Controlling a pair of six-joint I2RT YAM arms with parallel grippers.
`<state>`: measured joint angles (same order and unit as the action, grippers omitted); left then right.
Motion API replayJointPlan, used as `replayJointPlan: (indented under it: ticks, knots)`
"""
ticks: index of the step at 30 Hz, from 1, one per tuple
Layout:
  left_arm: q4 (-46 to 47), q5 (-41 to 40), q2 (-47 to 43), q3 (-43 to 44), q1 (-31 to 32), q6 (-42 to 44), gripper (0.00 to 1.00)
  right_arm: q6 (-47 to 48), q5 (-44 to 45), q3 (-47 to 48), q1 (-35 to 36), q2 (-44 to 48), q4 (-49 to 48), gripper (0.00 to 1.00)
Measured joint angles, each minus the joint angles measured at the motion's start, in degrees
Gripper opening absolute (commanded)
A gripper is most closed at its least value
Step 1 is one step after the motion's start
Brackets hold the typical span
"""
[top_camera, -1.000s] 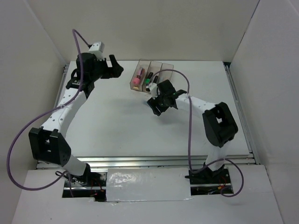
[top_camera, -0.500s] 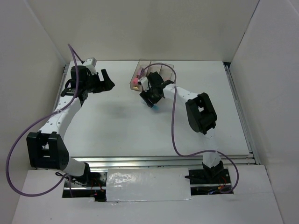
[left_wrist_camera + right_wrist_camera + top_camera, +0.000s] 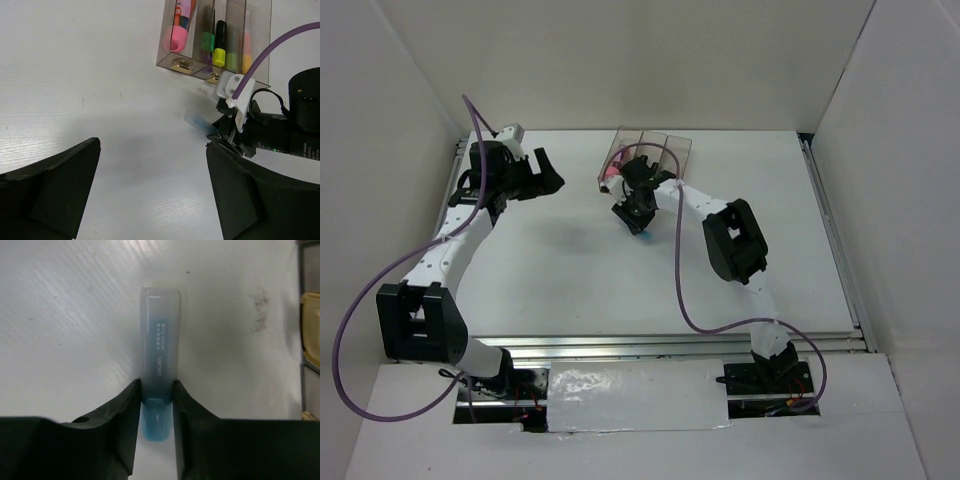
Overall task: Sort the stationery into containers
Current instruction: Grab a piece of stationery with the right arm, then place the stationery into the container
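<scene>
A light blue highlighter (image 3: pixel 160 360) lies flat on the white table, and my right gripper (image 3: pixel 156 390) is shut on its cap end. From above, this gripper (image 3: pixel 638 222) sits just in front of the containers (image 3: pixel 665 140), three joined smoky bins. In the left wrist view the left bin holds a pink highlighter (image 3: pixel 179 35), the middle one a black pen with a yellow cap (image 3: pixel 219 45) beside a green one, and the right one yellowish pens. My left gripper (image 3: pixel 548 172) hangs open over bare table left of the bins, holding nothing (image 3: pixel 153 145).
White walls close in the table on the left, back and right. A metal rail (image 3: pixel 835 240) runs along the right edge. The right arm's purple cable (image 3: pixel 270 55) arcs over the bins. A smudge (image 3: pixel 260 315) marks the table near the bin corner.
The right gripper moved left and back toward the bins, came down over the light blue highlighter and shut on it. The left arm came down and drew in toward its base, then held still.
</scene>
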<state>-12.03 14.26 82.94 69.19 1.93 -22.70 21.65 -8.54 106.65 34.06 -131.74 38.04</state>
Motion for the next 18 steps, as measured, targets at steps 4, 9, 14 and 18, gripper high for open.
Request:
replayJointPlan:
  ticks: [4,9,14,18]
  knots:
    - [-0.87,0.02,0.0,0.35,-0.31,-0.04,0.99,1.22,-0.66,0.63,1.01,-0.11,1.49,0.01]
    - [-1.07,-0.07,-0.24,0.37,-0.42,-0.2,0.99,0.24,-2.08,0.72,2.03,0.57,2.84,0.0]
    - [-3.02,-3.23,-0.33,1.49,-0.22,-0.7,0.99,-8.5,-7.76,-0.42,0.83,6.62,2.64,0.0]
    - [-5.68,-6.08,-0.35,4.0,0.11,-1.27,0.99,-19.15,-8.26,-0.96,-4.85,16.31,-3.21,0.0]
